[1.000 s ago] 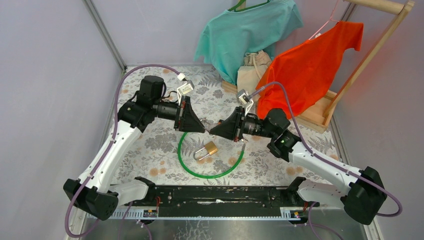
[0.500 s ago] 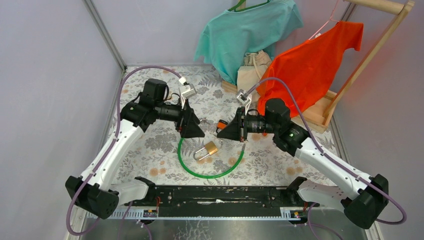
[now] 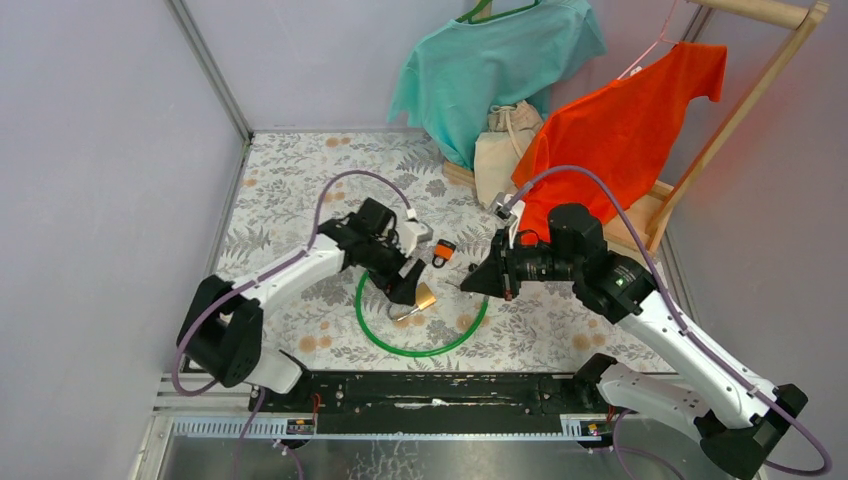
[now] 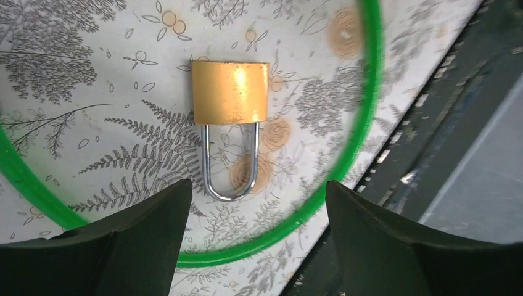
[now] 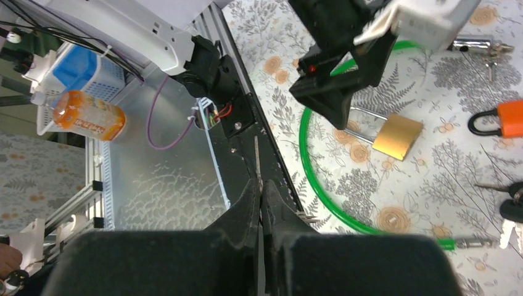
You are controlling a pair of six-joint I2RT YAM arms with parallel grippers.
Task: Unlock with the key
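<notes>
Step in hand: secure the brass padlock (image 4: 230,91) so that the key (image 5: 257,157) can enter it. The padlock lies flat on the floral table (image 3: 300,170), inside the green hoop (image 4: 375,80), with its shackle pointing toward the left gripper (image 4: 257,191). That gripper hangs just above the lock with its fingers spread wide and holds nothing; in the left wrist view the fingertips straddle the shackle end. Advance the gripper until the fingers flank the brass body rather than the shackle, because the thin, smooth shackle probably lets the lock swing. Close on the two narrow sides and leave the end opposite the shackle uncovered; the keyway is presumably there, though no view shows it. Lift only enough to clear the hoop. The right gripper (image 5: 262,191) waits near the lock with its fingers pressed together on a thin metal blade, judged to be the key. Turn the uncovered end toward that blade and align both axes before you insert. Keep both arms clear of the orange padlock (image 5: 512,117) and of the loose keys beside it.
</notes>
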